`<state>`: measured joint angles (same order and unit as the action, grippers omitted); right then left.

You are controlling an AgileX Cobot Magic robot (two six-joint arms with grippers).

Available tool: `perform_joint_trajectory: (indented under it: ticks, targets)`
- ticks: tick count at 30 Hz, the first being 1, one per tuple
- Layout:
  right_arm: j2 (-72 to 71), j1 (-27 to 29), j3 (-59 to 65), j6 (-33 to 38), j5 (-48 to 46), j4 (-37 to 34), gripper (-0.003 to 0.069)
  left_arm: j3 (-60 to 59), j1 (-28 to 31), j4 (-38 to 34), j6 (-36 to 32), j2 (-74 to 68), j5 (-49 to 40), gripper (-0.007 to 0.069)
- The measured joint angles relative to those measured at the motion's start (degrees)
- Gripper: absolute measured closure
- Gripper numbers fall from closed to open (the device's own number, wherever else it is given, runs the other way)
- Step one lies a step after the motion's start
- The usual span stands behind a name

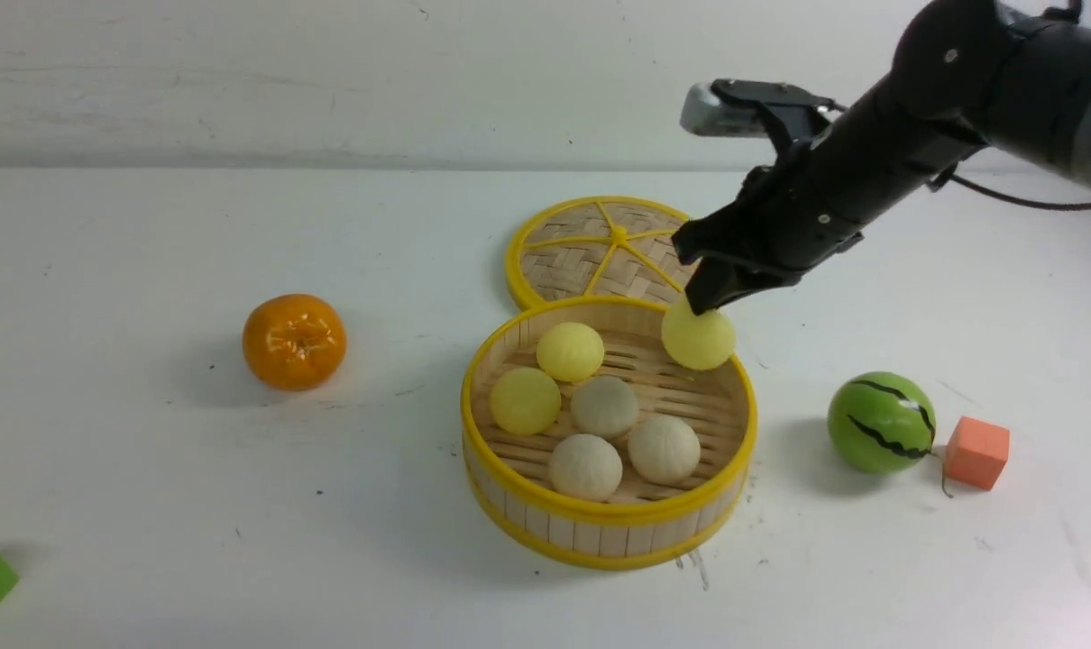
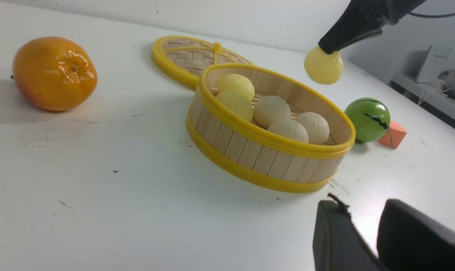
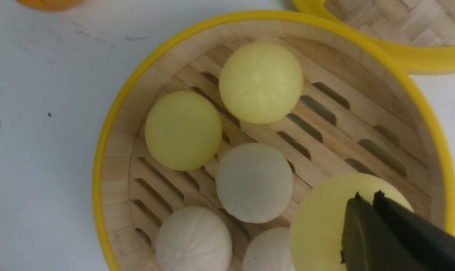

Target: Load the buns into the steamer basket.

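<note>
- Centrally, steamer basket [image 1: 728, 469] on the desk [image 1: 149, 505] holds five buns [image 1: 605, 406].
- Right gripper [image 1: 706, 306]: jaws pinched shut on a sixth, pale yellow bun [image 1: 701, 341], above the basket's far right rim.
- Left gripper [image 2: 366, 237]: jaws parted, empty, well above the desk.
- Woven lid [image 1: 591, 248] lies flat behind the basket.

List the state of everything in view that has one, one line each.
Steamer basket: upright, lid off, five buns inside.
Lid: flat on the table behind the basket.
Sixth bun: pale yellow, pinched at its top by the right gripper, held above the basket's far rim.
Right gripper: shut on the bun.
Left gripper: empty, jaws apart.
</note>
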<state>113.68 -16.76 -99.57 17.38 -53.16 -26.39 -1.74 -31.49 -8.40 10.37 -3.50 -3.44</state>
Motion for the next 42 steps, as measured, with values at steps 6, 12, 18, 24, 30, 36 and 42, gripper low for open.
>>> perform_joint_trajectory:
  ticks: [6, 12, 18, 24, 30, 36, 42]
  targets:
    - [2.8, -0.8, 0.0, -1.7, 3.1, 2.3, 0.0659, 0.0, 0.0, 0.0, 0.0, 0.0, 0.0, 0.045]
    - [5.0, -0.9, 0.0, -1.9, 6.4, 3.8, 0.0659, 0.0, 0.0, 0.0, 0.0, 0.0, 0.0, 0.0449]
    - [7.5, -0.9, 0.0, -3.5, 10.7, 4.6, 0.0649, 0.0, 0.0, 0.0, 0.0, 0.0, 0.0, 0.0449]
    - [8.8, -0.9, 0.0, -4.8, 11.5, 4.6, 0.0577, 0.0, 0.0, 0.0, 0.0, 0.0, 0.0, 0.0442]
    - [7.7, -0.9, -0.1, -5.0, 10.6, 4.6, 0.0293, 0.0, 0.0, 0.0, 0.0, 0.0, 0.0, 0.0435]
    - [-1.8, -0.9, -1.5, -6.8, 0.0, 7.4, 0.0148, 0.0, 0.0, 0.0, 0.0, 0.0, 0.0, 0.0427]
    - [-16.3, -0.9, -2.1, -15.2, -15.0, 18.1, 0.0357, 0.0, 0.0, 0.0, 0.0, 0.0, 0.0, 0.0425]
